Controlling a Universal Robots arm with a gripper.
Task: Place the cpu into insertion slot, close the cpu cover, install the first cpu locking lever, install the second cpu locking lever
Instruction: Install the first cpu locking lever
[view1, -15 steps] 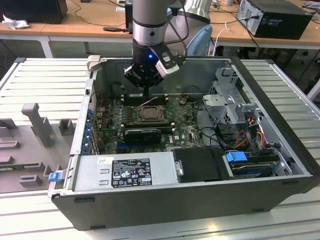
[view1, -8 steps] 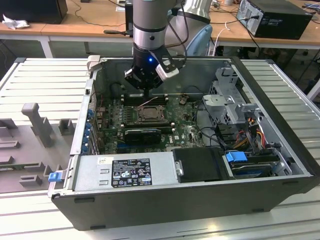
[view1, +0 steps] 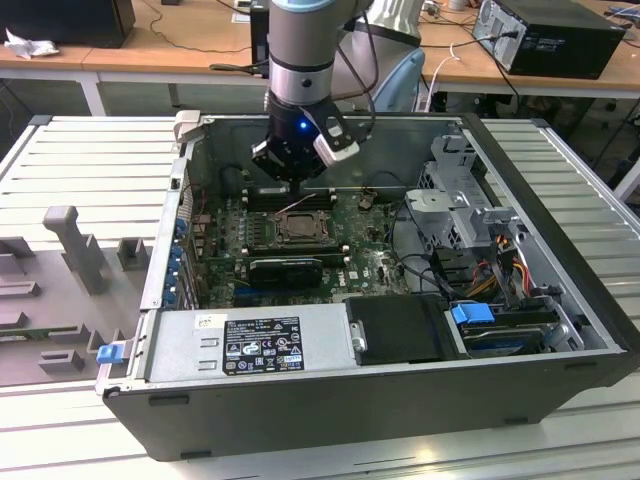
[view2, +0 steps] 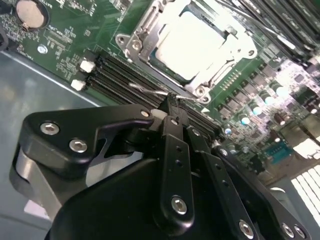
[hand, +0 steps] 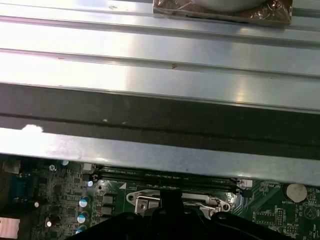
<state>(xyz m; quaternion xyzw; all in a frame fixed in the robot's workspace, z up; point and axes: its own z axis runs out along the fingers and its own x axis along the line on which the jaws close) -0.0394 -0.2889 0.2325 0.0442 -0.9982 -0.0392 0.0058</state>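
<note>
The cpu (view2: 192, 40), a pale silvery square, lies in the insertion slot (view2: 145, 30) on the green board. The cpu cover (view2: 220, 70) lies flat around it as a silvery frame. A thin wire locking lever (view2: 147, 91) stands off the socket's near side, and its end reaches my fingertips. My gripper (view2: 172, 106) hangs just above the board beside the socket, black fingers shut together; whether they pinch the wire I cannot tell. In the exterior view the gripper (view1: 290, 170) hovers over the socket (view1: 297, 228) inside the open computer case. The first wrist view has the socket (hand: 150, 202) just past the fingers (hand: 170, 200).
Long black memory slots (view2: 125, 75) run between the gripper and the socket. A coin battery (view2: 31, 11) sits on the board. The case wall (hand: 160, 150) rises close behind the socket. A power supply (view1: 250, 345), drive cage (view1: 455, 215) and cables (view1: 500, 265) crowd the case.
</note>
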